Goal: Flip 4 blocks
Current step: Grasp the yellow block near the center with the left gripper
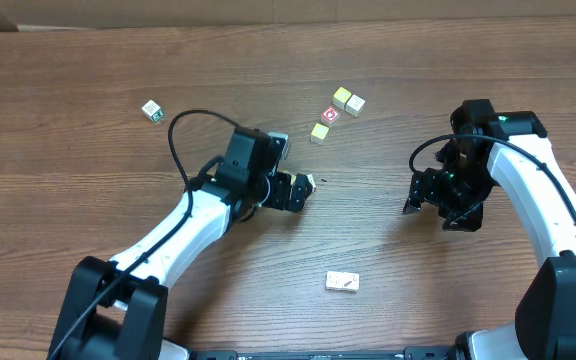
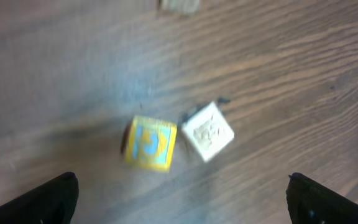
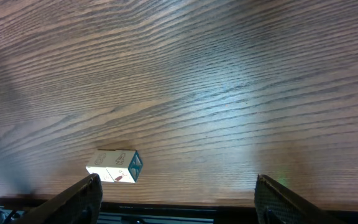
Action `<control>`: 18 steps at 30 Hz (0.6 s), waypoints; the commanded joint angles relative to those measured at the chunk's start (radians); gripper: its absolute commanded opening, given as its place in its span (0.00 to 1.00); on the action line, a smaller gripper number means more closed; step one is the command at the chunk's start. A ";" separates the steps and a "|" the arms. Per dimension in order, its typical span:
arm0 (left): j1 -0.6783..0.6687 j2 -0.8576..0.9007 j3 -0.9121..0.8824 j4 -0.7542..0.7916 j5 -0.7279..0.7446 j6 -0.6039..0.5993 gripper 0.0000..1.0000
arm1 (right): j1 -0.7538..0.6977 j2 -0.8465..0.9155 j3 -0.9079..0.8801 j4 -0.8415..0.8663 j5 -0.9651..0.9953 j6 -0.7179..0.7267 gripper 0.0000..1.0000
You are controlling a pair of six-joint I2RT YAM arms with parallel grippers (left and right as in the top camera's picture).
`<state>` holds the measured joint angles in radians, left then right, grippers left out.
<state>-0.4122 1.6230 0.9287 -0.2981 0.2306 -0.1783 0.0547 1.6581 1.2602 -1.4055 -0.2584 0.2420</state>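
Yellow cube [image 2: 150, 143] sits beside white cube [image 2: 208, 131]: two of several.

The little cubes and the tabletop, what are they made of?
The yellow cube and cream cube are probably wood with painted or printed faces, matte, with square edges; the blur leaves it open. The tabletop shows brown wood grain with a soft sheen: solid wood or laminate, I cannot tell.

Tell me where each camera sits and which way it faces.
Overhead: above the table, looking down; shows both arms, left end effector, right end effector.
Left wrist: on that arm, faces down at a yellow block and white block; own fingertips show.
Right wrist: on that arm, faces the table and a pale oblong block; own fingertips show.
Shared: overhead also shows the oblong block.
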 commanded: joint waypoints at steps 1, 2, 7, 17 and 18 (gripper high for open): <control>0.002 0.065 0.060 -0.002 -0.024 0.125 0.94 | 0.002 0.001 0.009 0.000 -0.005 -0.004 0.79; 0.002 0.079 0.066 -0.003 -0.024 0.132 0.88 | 0.002 0.001 0.009 -0.002 -0.005 -0.004 0.79; 0.003 0.126 0.075 0.000 -0.053 0.161 0.66 | 0.002 0.001 0.009 -0.011 -0.005 -0.005 0.79; 0.007 0.204 0.076 0.021 -0.084 0.201 0.64 | 0.002 0.001 0.009 -0.012 -0.005 -0.004 0.79; 0.008 0.212 0.076 0.025 -0.084 0.201 0.60 | 0.002 0.001 0.009 -0.011 -0.005 -0.004 0.79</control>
<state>-0.4114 1.7996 0.9829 -0.2832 0.1596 -0.0090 0.0547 1.6581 1.2602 -1.4170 -0.2584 0.2424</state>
